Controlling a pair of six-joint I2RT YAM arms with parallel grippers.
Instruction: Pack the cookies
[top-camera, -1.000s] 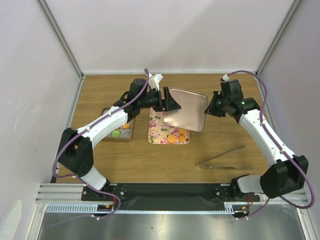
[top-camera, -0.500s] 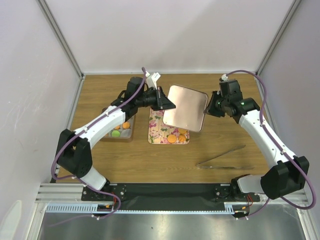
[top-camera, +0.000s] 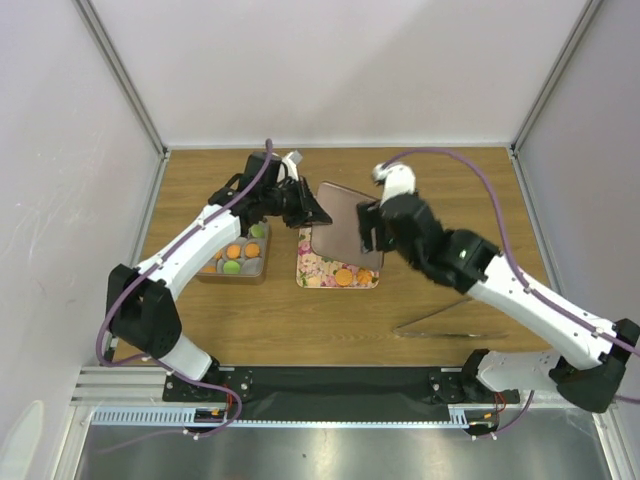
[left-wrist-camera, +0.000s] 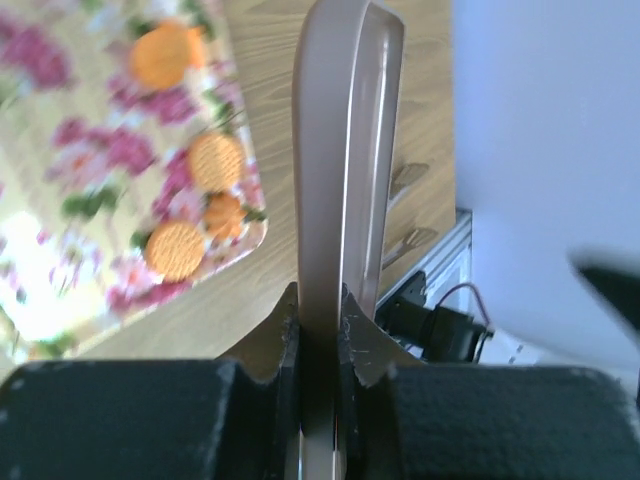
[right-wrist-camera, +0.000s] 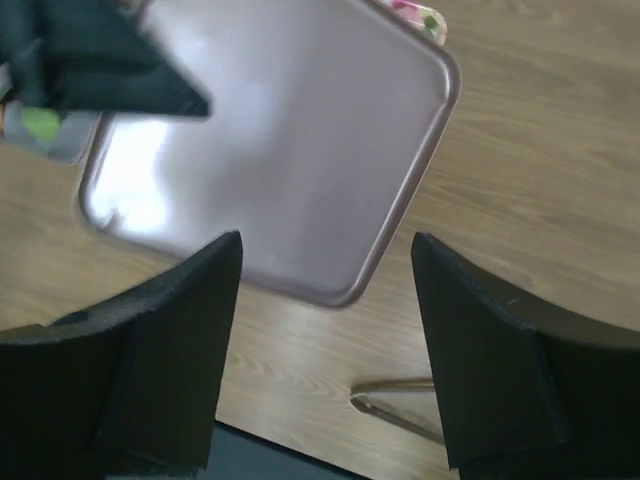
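Left hand (left-wrist-camera: 318, 325) clamped on the lid (left-wrist-camera: 335, 150) rim; right hand (right-wrist-camera: 325, 250) hovers, fingers apart.
Cookies (top-camera: 232, 253) sit in the tin (top-camera: 232, 279) left of the tray (top-camera: 318, 262), others on the tray; packing looks unfinished, so set the lid aside.

Item: cookies (top-camera: 234, 251), small flat round discs, all lying flat, in two groups.
Group one, location: inside the tin (top-camera: 232, 279), left part of the table.
Group one, colours: orange and green, mixed.
Group one, arrangement: packed close, touching or nearly so; exact count not discernible.
Group two, location: on the floral tray (top-camera: 312, 268), toward its near right corner.
Group two, colour: orange only.
Group two, count: four in the left wrist view; three bunched close, one apart farther along.
Surface: two finely textured; the rest blurred.
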